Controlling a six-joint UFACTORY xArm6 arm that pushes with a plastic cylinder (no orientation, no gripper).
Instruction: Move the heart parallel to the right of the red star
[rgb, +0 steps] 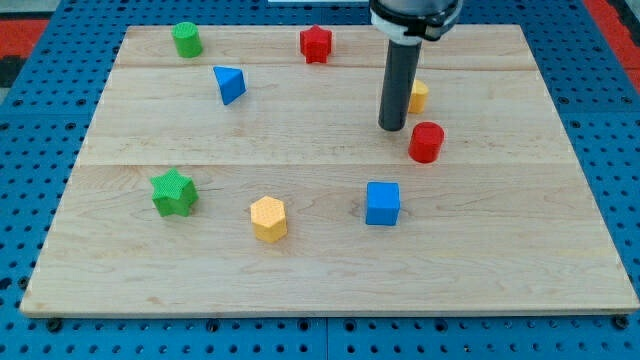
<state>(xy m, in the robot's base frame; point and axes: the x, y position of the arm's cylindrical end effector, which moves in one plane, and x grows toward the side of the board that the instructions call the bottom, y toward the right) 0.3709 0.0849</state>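
No claw, only my tip (392, 128). Yellow heart (418, 96) just right of tip, half hidden, below-right of red star (316, 43). Light, stiff, slides easily; push flat side, else spins.

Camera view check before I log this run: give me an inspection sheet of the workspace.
Surface: pale wooden board, flat, on blue pegboard.
Job's things: red star block near the view's top; yellow block, partly hidden by the rod, shape unclear.
Clutter: green cylinder, blue triangular block, red cylinder, green star, yellow hexagonal block, blue cube.
Grippers: none; my tip beside the yellow block, left of the red cylinder.
Cables: nothing seen.
Surroundings: red strips at the top corners.
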